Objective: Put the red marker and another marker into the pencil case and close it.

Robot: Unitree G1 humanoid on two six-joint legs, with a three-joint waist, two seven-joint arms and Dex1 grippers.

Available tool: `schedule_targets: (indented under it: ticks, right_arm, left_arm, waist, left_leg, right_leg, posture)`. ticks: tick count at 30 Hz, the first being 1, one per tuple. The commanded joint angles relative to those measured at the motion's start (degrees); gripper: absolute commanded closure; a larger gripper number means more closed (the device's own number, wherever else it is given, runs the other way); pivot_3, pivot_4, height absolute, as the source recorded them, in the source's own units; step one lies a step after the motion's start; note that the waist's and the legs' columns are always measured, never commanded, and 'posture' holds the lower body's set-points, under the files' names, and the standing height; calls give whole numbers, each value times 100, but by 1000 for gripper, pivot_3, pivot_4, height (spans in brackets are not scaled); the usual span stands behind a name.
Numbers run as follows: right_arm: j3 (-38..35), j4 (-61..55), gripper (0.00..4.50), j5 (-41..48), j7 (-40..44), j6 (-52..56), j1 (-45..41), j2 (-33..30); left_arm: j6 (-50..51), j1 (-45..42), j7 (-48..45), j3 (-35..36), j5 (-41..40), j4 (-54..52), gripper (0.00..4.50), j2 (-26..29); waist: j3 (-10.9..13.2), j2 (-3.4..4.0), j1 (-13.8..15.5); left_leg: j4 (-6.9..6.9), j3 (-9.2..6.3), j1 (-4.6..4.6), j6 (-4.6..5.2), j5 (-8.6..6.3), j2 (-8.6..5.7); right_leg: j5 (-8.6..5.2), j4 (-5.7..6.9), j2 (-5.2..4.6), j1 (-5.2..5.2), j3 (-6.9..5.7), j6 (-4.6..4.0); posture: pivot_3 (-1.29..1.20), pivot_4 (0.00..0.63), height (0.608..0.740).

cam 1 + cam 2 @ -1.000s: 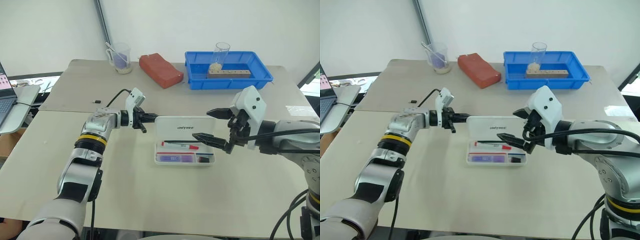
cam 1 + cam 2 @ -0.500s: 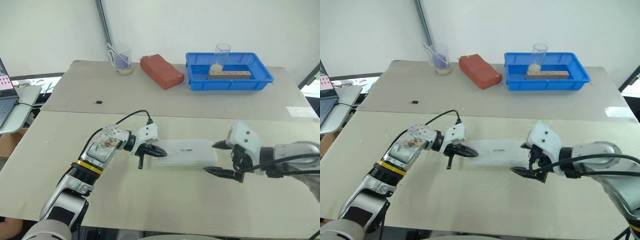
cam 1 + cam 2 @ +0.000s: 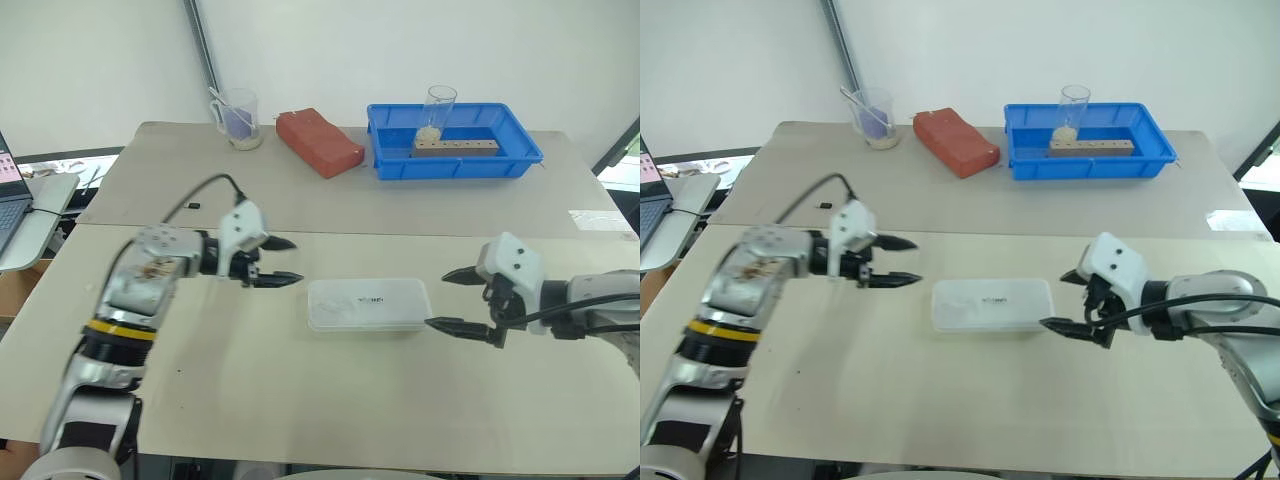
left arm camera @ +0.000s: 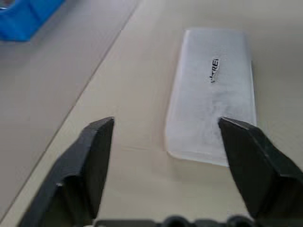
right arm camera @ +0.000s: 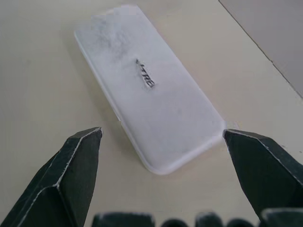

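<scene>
Beige worktop [image 3: 300, 420], white wall behind. The case [image 3: 367, 304] is seen lying flat, lid down; markers presumably inside, not discernible through the lid. Left gripper [image 3: 284, 261] and right gripper [image 3: 452, 299] are held wide apart, empty, flanking the case without contact, judged clear of a finished closure. Farther off: brick [image 3: 320, 141], beaker [image 3: 238, 117], blue tray [image 3: 454, 163].

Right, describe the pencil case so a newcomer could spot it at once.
On the near beige table, midway between the left gripper and right gripper, lies the pencil case. It is a flat, frosted white box, lid shut, with small dark lettering, unlike the deep blue tray at the back.
</scene>
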Motion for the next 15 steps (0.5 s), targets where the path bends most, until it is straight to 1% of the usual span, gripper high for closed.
schedule_targets:
  ticks: [1, 3, 7, 11, 15]
  right_arm:
    - [-206, 505, 0, -249, 160, -492, -80, -47]
    - [-237, 793, 0, -360, 229, -700, -106, -43]
    - [-319, 1259, 0, -546, 311, -1019, -109, -39]
    - [-286, 1624, 0, -637, 278, -1185, -254, 63]
    - [-21, 1888, 0, -828, 173, -1301, -528, 266]
  left_arm:
    - [318, 290, 190, 521, -303, -638, 63, 317]
    - [398, 491, 399, 780, -360, -944, 63, 454]
    - [609, 823, 898, 1170, -426, -1464, 63, 523]
    - [642, 1142, 1185, 1159, -290, -1738, 63, 647]
    - [713, 1160, 1383, 1142, -342, -1822, 63, 673]
  waist:
    - [2, -2, 16]
    - [3, -4, 25]
    - [4, -5, 45]
    - [4, -4, 29]
    - [6, -7, 22]
  left_leg:
    - [1, -1, 0, 0, 0, 1]
    - [2, -1, 0, 0, 0, 2]
    - [3, 0, -1, 0, 0, 1]
    - [0, 3, 1, 0, 0, 2]
    - [-1, 3, 6, -1, 0, 4]
  right_leg:
    - [0, 1, 0, 1, -2, 0]
    - [0, 4, 1, -1, -3, 0]
    - [1, 2, -4, 1, -5, -3]
    - [4, 2, -3, 0, -2, -7]
    - [5, 3, -1, 0, -1, -8]
  posture:
    - [0, 150, 740]
    - [0, 150, 740]
    - [0, 150, 740]
    - [0, 150, 740]
    - [0, 150, 740]
